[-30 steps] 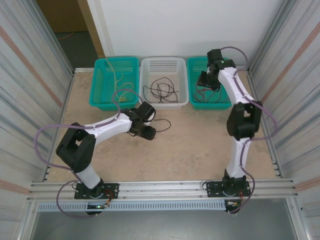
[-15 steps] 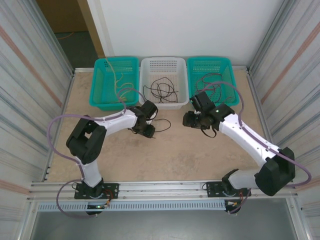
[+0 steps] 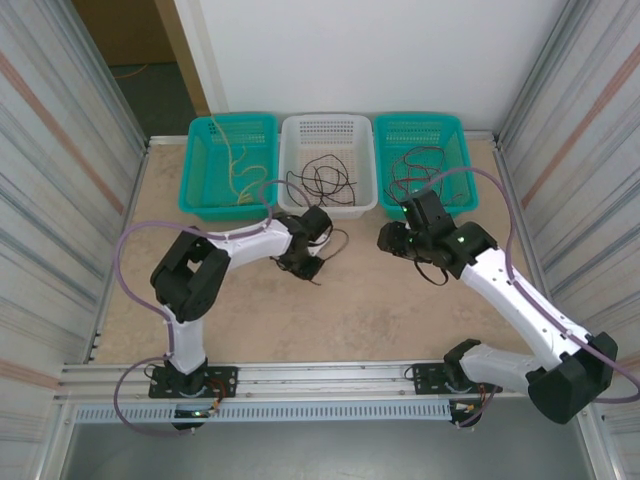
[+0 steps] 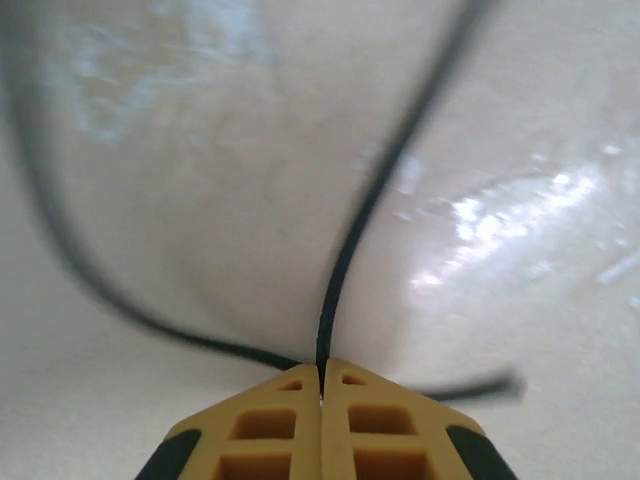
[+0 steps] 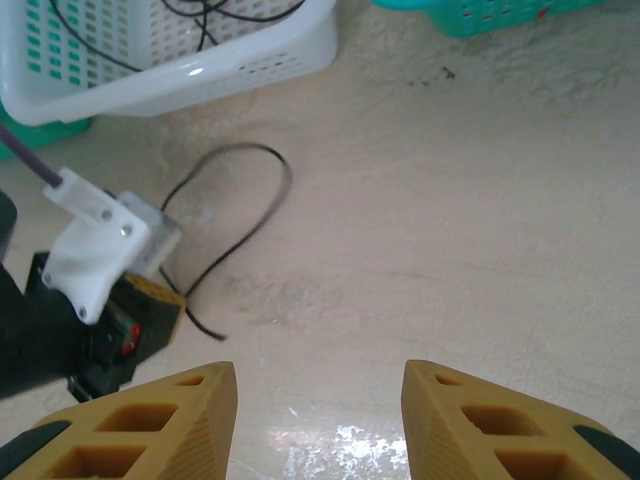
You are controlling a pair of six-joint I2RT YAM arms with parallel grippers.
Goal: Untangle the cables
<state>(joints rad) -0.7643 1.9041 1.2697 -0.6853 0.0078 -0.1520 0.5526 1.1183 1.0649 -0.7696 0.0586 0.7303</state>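
The left fingers (image 4: 290, 415) are pressed together, pinching the black cable (image 4: 345, 260). The cable lies on the desk (image 5: 450, 250) and runs straight ahead from their tips. The right fingers (image 5: 190, 400) are spread and hold nothing. From them, the cable's loop lies ahead and to the left, with its free end just ahead of the left-hand finger. The right arm appears better placed to take that end.
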